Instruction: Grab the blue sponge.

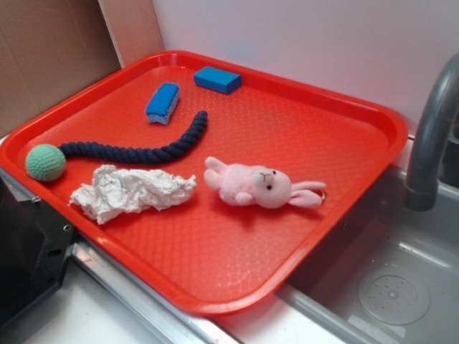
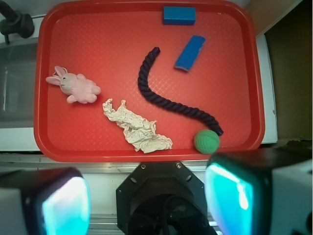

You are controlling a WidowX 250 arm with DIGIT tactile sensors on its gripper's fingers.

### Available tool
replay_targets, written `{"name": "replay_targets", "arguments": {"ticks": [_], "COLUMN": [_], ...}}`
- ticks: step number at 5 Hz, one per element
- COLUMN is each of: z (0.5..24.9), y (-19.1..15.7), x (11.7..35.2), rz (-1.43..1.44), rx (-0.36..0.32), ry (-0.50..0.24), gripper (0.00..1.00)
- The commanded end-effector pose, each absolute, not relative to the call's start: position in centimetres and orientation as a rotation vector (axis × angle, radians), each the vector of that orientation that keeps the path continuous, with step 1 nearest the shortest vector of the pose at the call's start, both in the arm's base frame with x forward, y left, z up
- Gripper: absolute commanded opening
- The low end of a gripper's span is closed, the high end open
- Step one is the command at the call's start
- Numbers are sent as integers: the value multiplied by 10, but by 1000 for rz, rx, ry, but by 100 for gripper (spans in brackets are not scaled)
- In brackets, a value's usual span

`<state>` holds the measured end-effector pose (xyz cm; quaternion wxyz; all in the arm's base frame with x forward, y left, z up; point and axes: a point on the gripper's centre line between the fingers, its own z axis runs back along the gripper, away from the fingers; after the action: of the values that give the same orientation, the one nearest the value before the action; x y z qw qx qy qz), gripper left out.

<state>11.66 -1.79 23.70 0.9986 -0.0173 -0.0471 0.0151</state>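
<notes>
The red tray [image 1: 344,115] sits beside a steel sink [image 1: 391,279] with a grey faucet [image 1: 430,136], a white wall and cardboard behind. The blue sponge [image 2: 190,53] lies untouched near the tray's far edge, just beside the blue block [image 2: 179,15] and the dark rope [image 2: 166,98]. The pincer [image 2: 146,196] hangs over the near edge, wide open, gripping nothing.

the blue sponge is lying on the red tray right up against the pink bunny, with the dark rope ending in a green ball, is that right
Not quite. The blue sponge is on the red tray, but apart from the pink bunny, with the dark rope between them. The exterior view shows this. The rope does not end in a green ball; the ball just lies beside its end.
</notes>
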Motion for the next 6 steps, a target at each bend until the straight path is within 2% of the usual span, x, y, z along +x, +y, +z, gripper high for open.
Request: {"name": "replay_targets", "arguments": {"ticks": [1,2,3,4,6], "z": [237,213,191,168,126], "y": [-18,-24,-21,-4,61], "x": [117,161,193,221,247], "rz": [30,160,226,319,467], "rx": [-35,-17,-33,-18,10], "ry": [-94,-157,-157,-169,-160], "gripper": [100,100,100,100,100]}}
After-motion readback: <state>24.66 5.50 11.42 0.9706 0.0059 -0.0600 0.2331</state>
